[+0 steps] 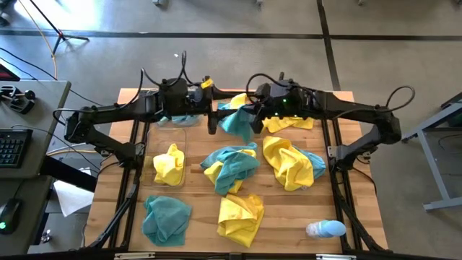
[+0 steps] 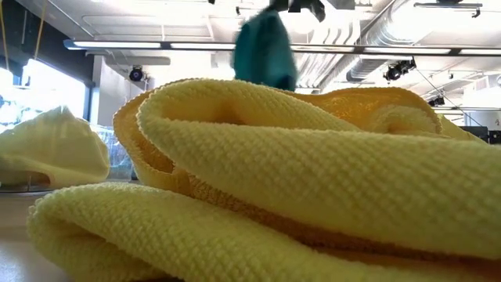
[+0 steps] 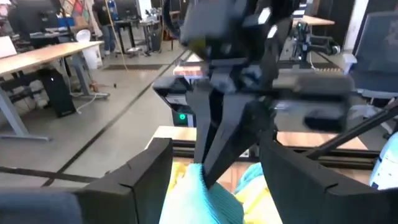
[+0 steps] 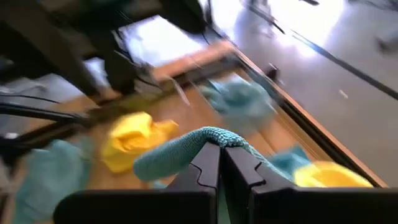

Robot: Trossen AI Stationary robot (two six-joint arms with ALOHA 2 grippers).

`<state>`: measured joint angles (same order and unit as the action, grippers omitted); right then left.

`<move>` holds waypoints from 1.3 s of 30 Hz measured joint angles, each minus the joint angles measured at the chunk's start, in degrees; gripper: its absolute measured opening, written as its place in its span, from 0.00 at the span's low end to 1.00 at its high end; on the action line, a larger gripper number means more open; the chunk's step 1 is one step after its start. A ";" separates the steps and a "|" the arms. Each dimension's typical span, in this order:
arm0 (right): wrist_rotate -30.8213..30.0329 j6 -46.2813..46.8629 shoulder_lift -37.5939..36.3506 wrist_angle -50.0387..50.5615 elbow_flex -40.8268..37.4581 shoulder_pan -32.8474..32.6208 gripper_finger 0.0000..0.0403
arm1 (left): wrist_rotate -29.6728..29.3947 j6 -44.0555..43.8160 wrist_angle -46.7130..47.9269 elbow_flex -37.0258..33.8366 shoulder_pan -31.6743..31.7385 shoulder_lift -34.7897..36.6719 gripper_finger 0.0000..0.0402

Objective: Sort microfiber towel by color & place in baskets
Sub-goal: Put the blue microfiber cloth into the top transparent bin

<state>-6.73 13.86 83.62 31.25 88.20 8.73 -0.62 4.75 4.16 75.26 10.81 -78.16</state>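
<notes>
Now: teal towel (image 1: 237, 123) handoff, far centre.
Right tool (image 4: 221, 149) clenched on towel for left tool (image 1: 209, 108), fingers apart.

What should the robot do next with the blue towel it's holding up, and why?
Probably carry it to the far-left basket. The right gripper is shut on a teal towel hanging above the table, and that basket already holds teal; the nearer one holds yellow.

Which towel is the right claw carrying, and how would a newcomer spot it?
Start at the wooden table and look to its far edge, where the two arms meet. There the right claw is shut on a teal towel, the only towel hanging in the air, not lying on the wood.
</notes>
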 joint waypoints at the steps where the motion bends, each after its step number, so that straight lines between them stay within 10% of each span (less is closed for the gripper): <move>1: 1.25 -0.83 0.07 -1.40 0.00 -0.13 0.00 | -0.06 -0.01 0.78 0.00 0.00 -0.30 0.59; 20: 3.90 -4.20 -0.42 -7.19 0.98 -0.17 0.00 | -0.30 -7.55 9.74 -0.11 0.55 -5.15 0.58; 31: 1.12 -3.39 -0.42 -3.16 0.98 -0.13 0.04 | -1.79 -6.84 11.18 -0.09 2.32 -4.37 0.04; 39: -7.43 -0.12 -0.44 1.76 0.98 -0.02 0.14 | -5.53 -7.40 19.52 -0.09 7.10 -0.31 0.01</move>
<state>-14.16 13.73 83.18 33.01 89.19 8.71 -6.16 -2.64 23.68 75.18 17.91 -78.47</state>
